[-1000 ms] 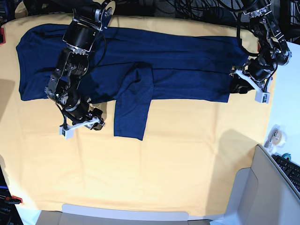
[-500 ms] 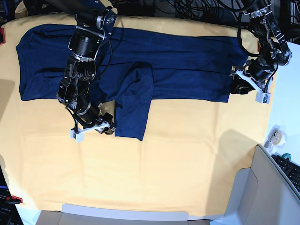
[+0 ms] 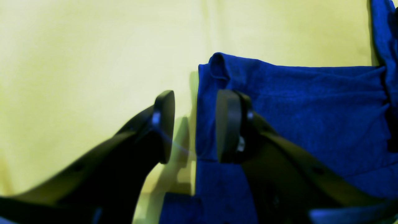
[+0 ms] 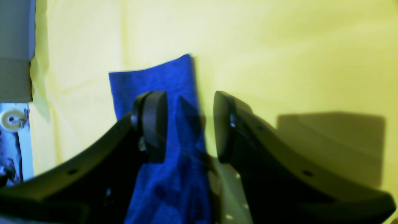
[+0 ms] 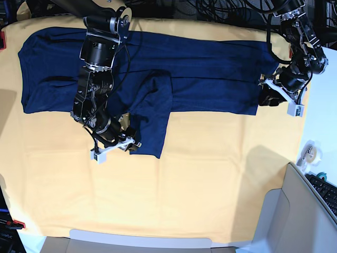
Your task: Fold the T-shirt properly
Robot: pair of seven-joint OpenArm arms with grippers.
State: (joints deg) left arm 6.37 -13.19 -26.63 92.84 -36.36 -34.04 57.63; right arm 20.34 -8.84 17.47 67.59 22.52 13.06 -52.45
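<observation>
Folding work sits at an early stage on the yellow-orange table cloth (image 5: 200, 174), where the T-shirt (image 5: 210, 79), dark navy and long-sleeved, lies spread across the far half of the table, its body running the cloth's width in the base view. One lengthwise crease appears already made, since the body reads as a long, fairly narrow band with layered edges near the middle. A sleeve (image 5: 150, 132) hangs down from that band toward the near side, not yet tucked in.

At left in the base view, the right gripper (image 5: 117, 145) hovers at the lower end of that sleeve. Its wrist camera shows the jaws partly spread, one fingertip (image 4: 154, 124) over blue fabric and the other over bare cloth, with the sleeve's edge in the gap; nothing is pinched yet, as far as the view tells.

At far right in the base view, the left gripper (image 5: 274, 95) waits at the end of the shirt's body. Its jaws also stand partly apart, straddling the fabric's edge (image 3: 205, 109), one pad (image 3: 228, 124) above the shirt and the other above the cloth, gripping nothing visible.

Judging by the layout, the loose sleeve remains to be laid onto the body, and the long band must then be folded across itself into a compact rectangle. Most of the job looks undone.
</observation>
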